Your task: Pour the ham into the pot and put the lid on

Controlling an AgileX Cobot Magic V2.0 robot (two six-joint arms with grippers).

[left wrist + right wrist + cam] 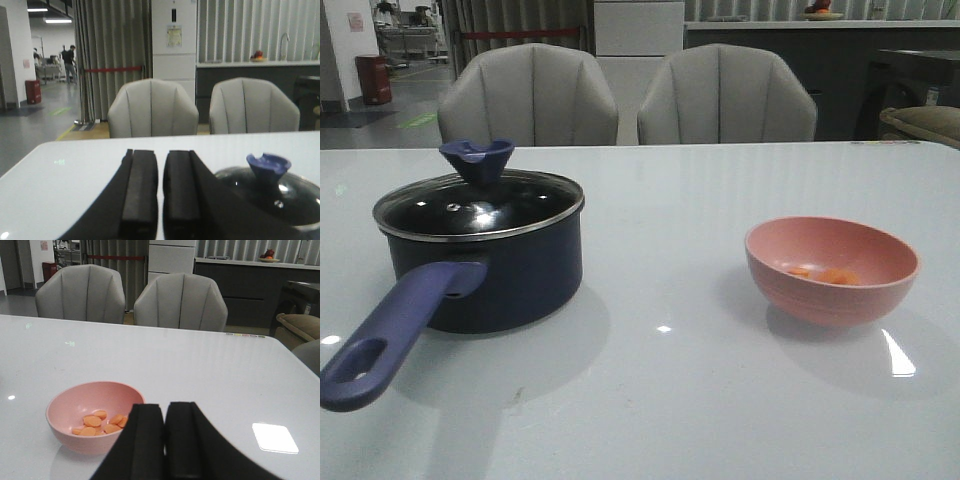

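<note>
Resting in pink bowl (95, 416) just beside pressed-together right tool (165, 440): ham (100, 423); left tool (160, 192) also pressed together.

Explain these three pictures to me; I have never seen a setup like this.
A two-armed robot faces a white table. The front picture looks forward over it. The other two come from cameras on each wrist; the black bars at the bottom are the left gripper and right gripper, both nearly shut and holding nothing. On the table stand a dark navy saucepan with a long blue handle, covered by a round glass lid with a blue knob, and a pink bowl holding small orange ham pieces.
</note>
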